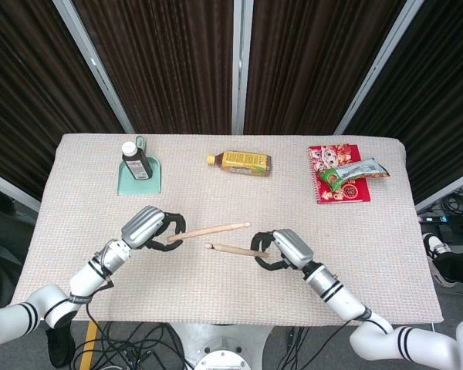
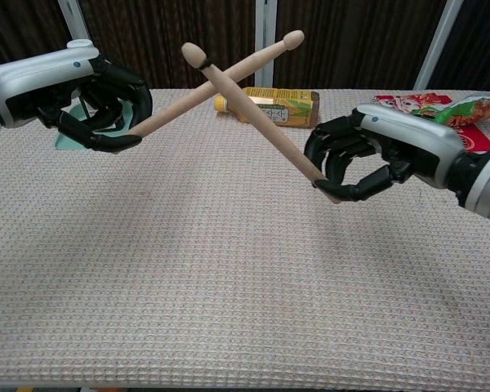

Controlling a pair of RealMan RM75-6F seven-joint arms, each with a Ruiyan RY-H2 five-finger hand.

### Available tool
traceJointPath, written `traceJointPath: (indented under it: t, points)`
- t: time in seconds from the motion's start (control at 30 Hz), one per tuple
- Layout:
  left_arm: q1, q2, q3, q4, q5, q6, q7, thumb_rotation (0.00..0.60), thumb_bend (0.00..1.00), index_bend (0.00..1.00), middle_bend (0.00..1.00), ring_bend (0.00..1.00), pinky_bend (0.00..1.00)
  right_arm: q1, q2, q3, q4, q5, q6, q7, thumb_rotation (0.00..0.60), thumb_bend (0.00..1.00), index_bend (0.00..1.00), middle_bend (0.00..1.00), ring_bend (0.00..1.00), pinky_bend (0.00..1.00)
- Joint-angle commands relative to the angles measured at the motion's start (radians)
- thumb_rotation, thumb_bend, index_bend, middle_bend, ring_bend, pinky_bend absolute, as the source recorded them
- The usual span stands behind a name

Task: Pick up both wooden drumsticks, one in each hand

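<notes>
Both wooden drumsticks are lifted above the table's middle. My left hand [image 1: 148,227] [image 2: 90,94] grips the butt of one drumstick [image 1: 214,230] [image 2: 220,82], whose tip points right and up. My right hand [image 1: 282,249] [image 2: 367,155] grips the butt of the other drumstick [image 1: 233,249] [image 2: 257,114], its tip pointing left. In the chest view the two sticks cross in an X in front of the yellow bottle. In the head view their tips reach past each other, one above the other.
A dark bottle [image 1: 133,159] stands on a teal tray [image 1: 150,182] at the back left. A yellow drink bottle [image 1: 241,162] [image 2: 269,106] lies at the back middle. A red notebook [image 1: 338,177] with a snack packet [image 1: 353,171] sits back right. The beige table mat [image 1: 231,297] stretches past both hands.
</notes>
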Motion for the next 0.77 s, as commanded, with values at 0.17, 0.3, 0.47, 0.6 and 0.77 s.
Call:
traceJointPath:
  t: [0.17,0.3,0.47,0.6,0.77]
  points:
    - [-0.032,0.005,0.009,-0.027,0.013,-0.002,-0.021,0.600,0.54,0.69,0.72,0.81,0.85,0.040,-0.103,0.050,0.025,0.035,0.005,-0.031,0.600,0.45,0.79,0.68,0.52,0.46]
    - [-0.040,0.009,0.015,-0.038,0.013,0.002,-0.022,0.600,0.54,0.69,0.72,0.81,0.85,0.055,-0.130,0.066,0.030,0.054,0.002,-0.049,0.600,0.45,0.79,0.68,0.52,0.46]
    - [-0.044,0.011,0.021,-0.044,0.009,0.011,-0.037,0.600,0.54,0.69,0.72,0.81,0.85,0.063,-0.141,0.071,0.034,0.065,-0.002,-0.061,0.600,0.45,0.79,0.68,0.52,0.46]
    - [-0.047,0.018,0.028,-0.047,0.004,0.016,-0.062,0.600,0.54,0.69,0.72,0.81,0.85,0.064,-0.137,0.069,0.034,0.072,-0.002,-0.058,0.600,0.46,0.79,0.68,0.52,0.46]
    - [-0.052,0.019,0.035,-0.044,0.006,0.021,-0.068,0.600,0.54,0.69,0.72,0.81,0.85,0.063,-0.135,0.067,0.035,0.071,0.006,-0.048,0.600,0.45,0.79,0.68,0.52,0.46]
